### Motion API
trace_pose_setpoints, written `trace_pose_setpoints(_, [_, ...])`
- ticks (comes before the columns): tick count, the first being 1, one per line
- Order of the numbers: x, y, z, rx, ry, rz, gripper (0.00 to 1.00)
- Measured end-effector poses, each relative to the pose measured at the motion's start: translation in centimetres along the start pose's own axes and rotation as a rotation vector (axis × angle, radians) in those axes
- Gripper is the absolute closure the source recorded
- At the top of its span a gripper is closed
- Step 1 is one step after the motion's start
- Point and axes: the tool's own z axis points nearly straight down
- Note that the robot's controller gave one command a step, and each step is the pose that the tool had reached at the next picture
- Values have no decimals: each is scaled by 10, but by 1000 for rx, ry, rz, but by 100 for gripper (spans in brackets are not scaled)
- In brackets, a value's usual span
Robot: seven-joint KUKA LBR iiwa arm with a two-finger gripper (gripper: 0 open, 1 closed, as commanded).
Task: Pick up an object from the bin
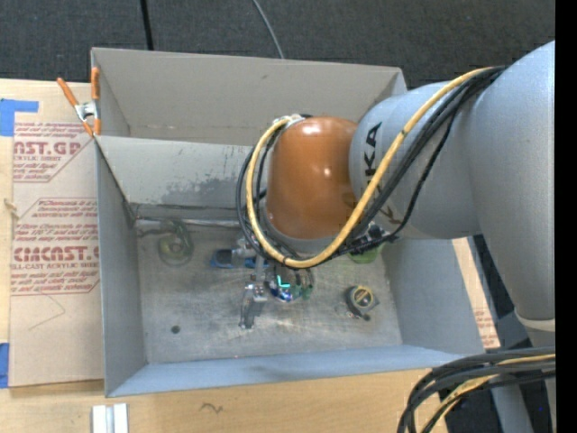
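Camera view shows the gripper [255, 300] low over the middle floor of the grey metal bin [207, 336], apart or together I cannot tell, a small blue piece [224, 259] just beside it, which a sideways nudge might knock away.

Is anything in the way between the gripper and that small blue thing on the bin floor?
Nothing visible. Only bare bin floor separates the gripper from the small blue thing, just up-left of it.
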Motion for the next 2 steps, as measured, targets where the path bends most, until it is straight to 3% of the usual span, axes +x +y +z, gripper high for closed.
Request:
trace_pose_setpoints(1, [-67,-14,77,-1,-9,25,0])
trace_pose_setpoints(2, [-66,-13,71,-3,-11,24,100])
